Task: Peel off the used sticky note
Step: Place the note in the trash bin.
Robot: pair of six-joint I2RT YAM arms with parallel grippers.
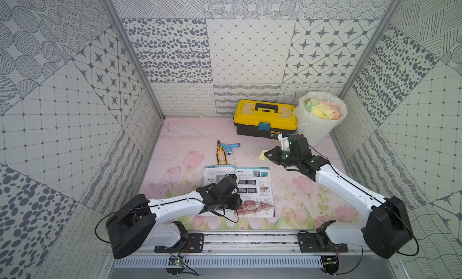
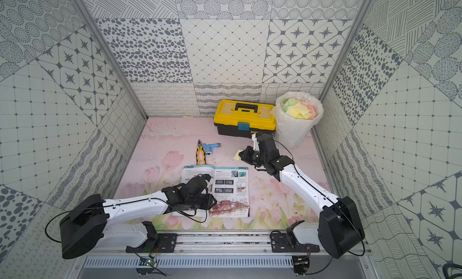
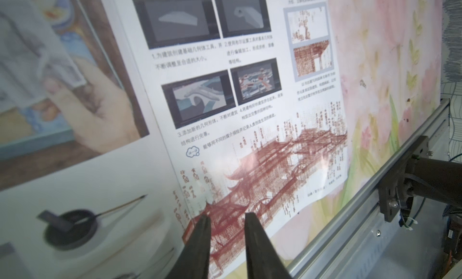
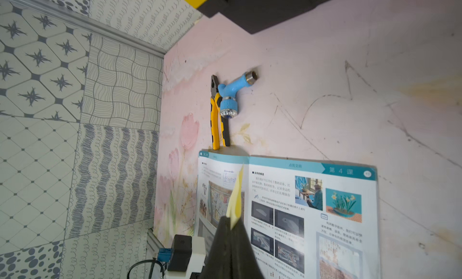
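A pale yellow sticky note [image 1: 261, 154] [image 2: 237, 155] is pinched in my right gripper [image 1: 265, 154] [image 2: 240, 155], which is shut on it and held above the table beyond the open book [image 1: 257, 187] [image 2: 232, 187]. In the right wrist view the sticky note [image 4: 236, 197] sticks up edge-on from the closed fingertips of the right gripper [image 4: 231, 219]. My left gripper [image 1: 238, 205] [image 2: 212, 201] hovers low over the book's near part. In the left wrist view the left gripper [image 3: 227, 216] is open by a narrow gap over the red drawing on the book [image 3: 250, 90], with nothing between its fingers.
A yellow and black toolbox [image 1: 265, 117] stands at the back. Beside it, in the back right corner, is a plastic-lined bin [image 1: 321, 137] filled with coloured notes. Yellow pliers [image 1: 220, 155] and a blue tap fitting [image 1: 230, 147] lie just beyond the book. A metal rail [image 1: 250, 240] runs along the front edge.
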